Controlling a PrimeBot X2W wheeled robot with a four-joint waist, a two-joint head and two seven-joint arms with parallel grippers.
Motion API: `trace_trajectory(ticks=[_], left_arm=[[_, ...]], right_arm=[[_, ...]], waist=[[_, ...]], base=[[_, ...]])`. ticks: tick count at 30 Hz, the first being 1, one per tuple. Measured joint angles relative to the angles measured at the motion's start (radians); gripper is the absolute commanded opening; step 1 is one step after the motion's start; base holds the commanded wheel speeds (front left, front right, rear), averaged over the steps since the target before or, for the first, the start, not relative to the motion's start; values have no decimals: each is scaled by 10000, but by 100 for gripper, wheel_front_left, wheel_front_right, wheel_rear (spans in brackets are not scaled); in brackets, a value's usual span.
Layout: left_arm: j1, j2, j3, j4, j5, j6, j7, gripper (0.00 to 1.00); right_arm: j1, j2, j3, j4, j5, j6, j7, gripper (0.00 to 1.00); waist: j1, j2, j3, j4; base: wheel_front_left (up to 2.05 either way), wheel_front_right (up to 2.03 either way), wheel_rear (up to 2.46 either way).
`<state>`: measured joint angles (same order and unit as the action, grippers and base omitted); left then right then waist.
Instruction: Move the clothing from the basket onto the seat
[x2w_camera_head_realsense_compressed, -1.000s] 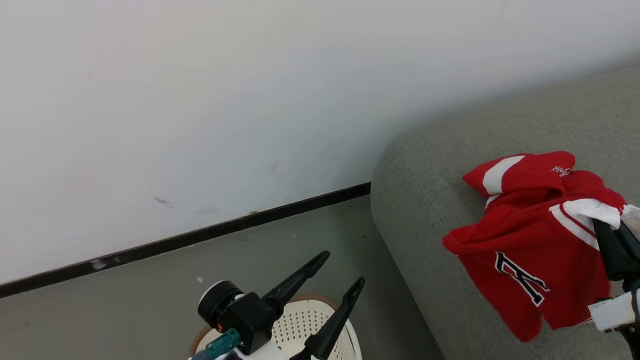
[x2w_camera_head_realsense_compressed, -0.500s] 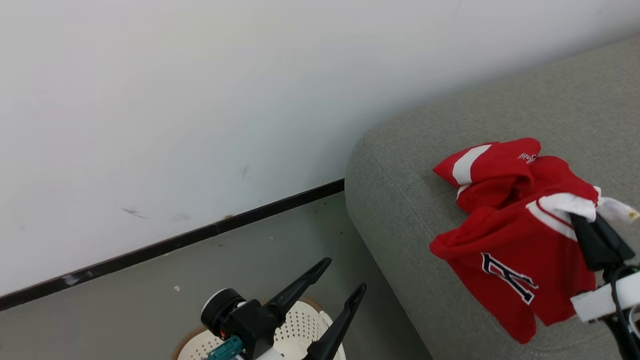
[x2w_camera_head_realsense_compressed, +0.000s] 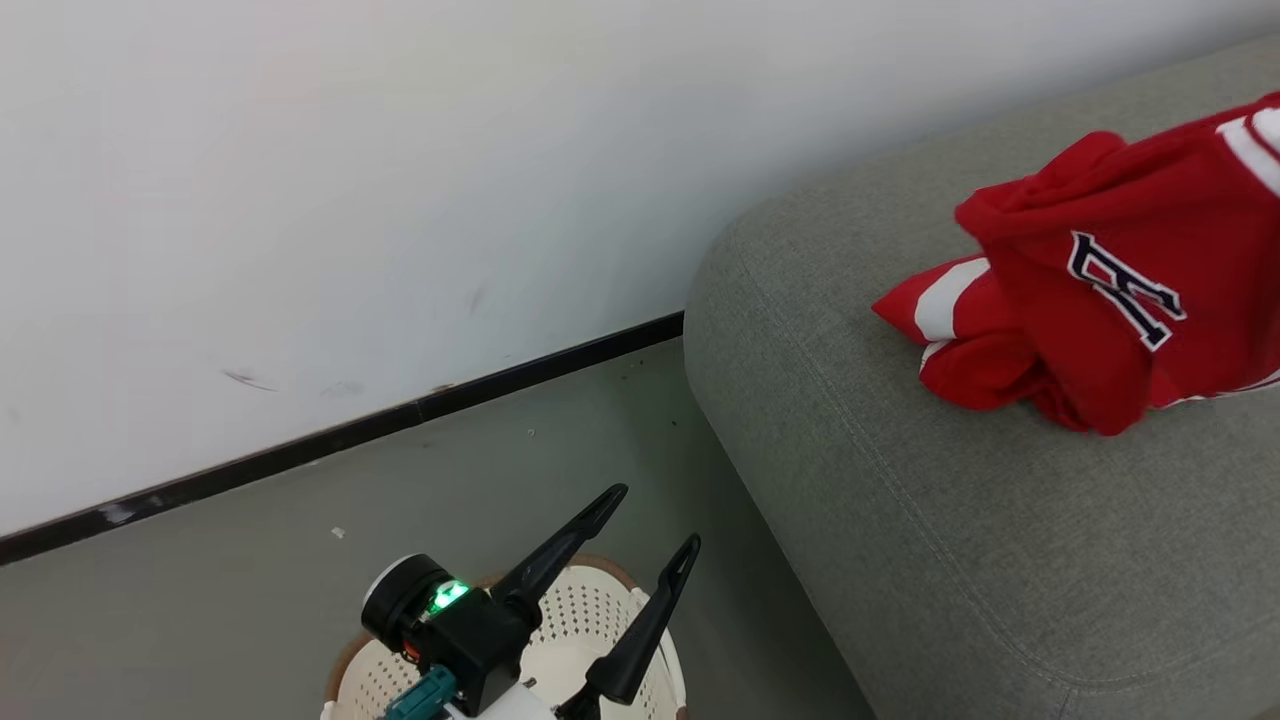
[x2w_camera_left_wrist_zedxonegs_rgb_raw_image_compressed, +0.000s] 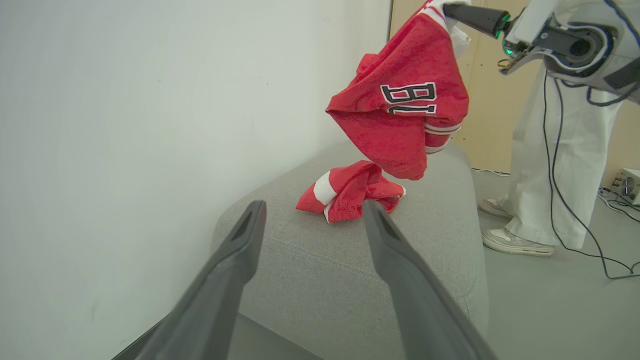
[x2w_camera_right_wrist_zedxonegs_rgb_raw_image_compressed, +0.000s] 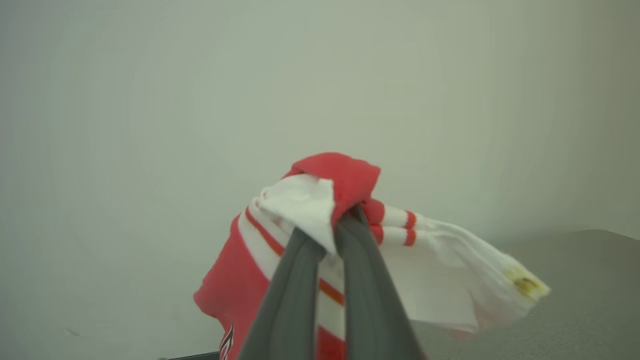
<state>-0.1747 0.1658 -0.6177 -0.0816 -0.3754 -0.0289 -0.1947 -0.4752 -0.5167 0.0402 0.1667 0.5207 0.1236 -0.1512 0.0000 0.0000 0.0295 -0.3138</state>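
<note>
My right gripper (x2w_camera_right_wrist_zedxonegs_rgb_raw_image_compressed: 345, 220) is clamped on the clothing (x2w_camera_left_wrist_zedxonegs_rgb_raw_image_compressed: 400, 125), hanging above the seat (x2w_camera_head_realsense_compressed: 900, 500); my left gripper (x2w_camera_head_realsense_compressed: 650, 518) is spread wide near the basket (x2w_camera_head_realsense_compressed: 600, 620); a person's legs (x2w_camera_left_wrist_zedxonegs_rgb_raw_image_compressed: 550, 175) stand far right; the lettering (x2w_camera_left_wrist_zedxonegs_rgb_raw_image_compressed: 407, 97) reads "BU".

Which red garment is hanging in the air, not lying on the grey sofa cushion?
The larger lettered red jersey, pinched in the right gripper; the smaller crumpled red-and-white piece lies on the grey fabric cushion.

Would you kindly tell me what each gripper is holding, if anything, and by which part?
The right gripper is shut on the red clothing, pinching a bunched red-and-white edge at its top. The left gripper is open and holds nothing.
</note>
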Motion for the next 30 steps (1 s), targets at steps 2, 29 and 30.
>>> trace_trajectory(ticks=[2, 29, 30], left_arm=[[-23, 25, 36, -107, 36, 25, 6, 100], [-1038, 382, -146, -1448, 715, 81, 708, 100], [-1099, 380, -148, -1484, 729, 77, 715, 100]], right_arm=[[-405, -123, -54, 336, 2, 0, 151, 0], [-1368, 130, -970, 4186, -675, 0, -552, 0], [-1306, 201, -1058, 4295, -681, 0, -619, 0]], waist=[[0, 0, 136, 38], [1, 0, 2168, 806], [0, 0, 2242, 835]], base=[[0, 0, 0], [0, 0, 0], [0, 0, 0]])
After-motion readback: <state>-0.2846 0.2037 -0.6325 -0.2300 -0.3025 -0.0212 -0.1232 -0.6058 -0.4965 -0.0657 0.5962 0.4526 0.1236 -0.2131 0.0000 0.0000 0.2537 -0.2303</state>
